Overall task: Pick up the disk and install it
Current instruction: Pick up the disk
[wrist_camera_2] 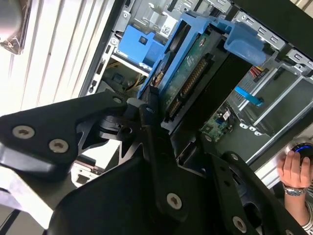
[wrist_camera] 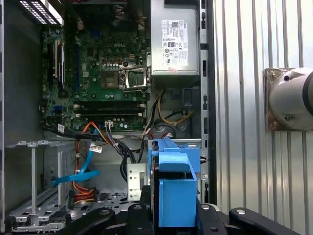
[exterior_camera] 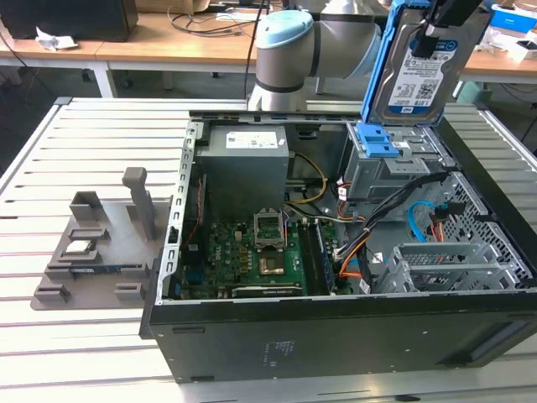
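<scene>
Disk [exterior_camera: 417,74] is airborne, clear of the case [exterior_camera: 336,340], stood on edge w/ its label facing the exterior view. In that view its long axis runs approx. 1 to 7 o'clock, so it is near upright w/ a slight lean. The blue bracket frames it on the 9 o'clock side and along the low end.

Gripper [exterior_camera: 436,34] is clamped on the disk's upper end, at about 12 o'clock from the label. In both wrist views the black fingers close on the drive edge-on, green board side showing in the second wrist view. Only one arm, so no choice of hand.

Key relation: the cage [exterior_camera: 382,176] sits in the case just under the disk's low end, at approx. 6-7 o'clock from it, and its blue latch [exterior_camera: 375,141] is nearest. Low end and latch look close, but I judge there's a gap btwn them, so the disk isn't seated yet. The first wrist view looks straight down the disk into the case, so the disk seems roughly lined up over the cage.

Further out, the PSU [exterior_camera: 247,164] lies at 9 o'clock from the cage and the mobo [exterior_camera: 260,252] at 8. A person's hand [wrist_camera_2: 293,169] rests beside the case, apart from the gripper.
</scene>
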Robot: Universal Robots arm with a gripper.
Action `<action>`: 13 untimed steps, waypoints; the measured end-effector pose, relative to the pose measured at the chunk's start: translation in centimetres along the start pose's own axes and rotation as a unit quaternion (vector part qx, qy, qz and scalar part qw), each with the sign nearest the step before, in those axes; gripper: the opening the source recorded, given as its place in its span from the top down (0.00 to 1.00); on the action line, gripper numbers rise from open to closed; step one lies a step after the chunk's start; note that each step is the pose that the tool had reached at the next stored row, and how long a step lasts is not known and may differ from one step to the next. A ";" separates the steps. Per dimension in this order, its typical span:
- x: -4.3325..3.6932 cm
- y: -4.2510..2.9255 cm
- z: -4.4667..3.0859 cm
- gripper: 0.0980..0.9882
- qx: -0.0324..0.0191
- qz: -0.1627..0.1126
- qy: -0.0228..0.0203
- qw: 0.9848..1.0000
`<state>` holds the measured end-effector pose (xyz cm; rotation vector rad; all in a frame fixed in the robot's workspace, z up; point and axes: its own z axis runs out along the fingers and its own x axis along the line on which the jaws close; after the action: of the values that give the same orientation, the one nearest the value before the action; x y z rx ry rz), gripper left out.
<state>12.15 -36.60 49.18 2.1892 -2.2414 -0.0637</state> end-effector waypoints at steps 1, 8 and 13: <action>0.24 -0.01 0.00 0.70 0.000 0.000 0.000 1.000; 3.01 -0.07 -0.03 0.70 0.000 0.000 0.000 1.000; 4.56 -0.11 -0.05 0.70 0.000 0.000 0.000 1.000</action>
<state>12.15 -41.16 49.12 2.1892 -2.2413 -0.0637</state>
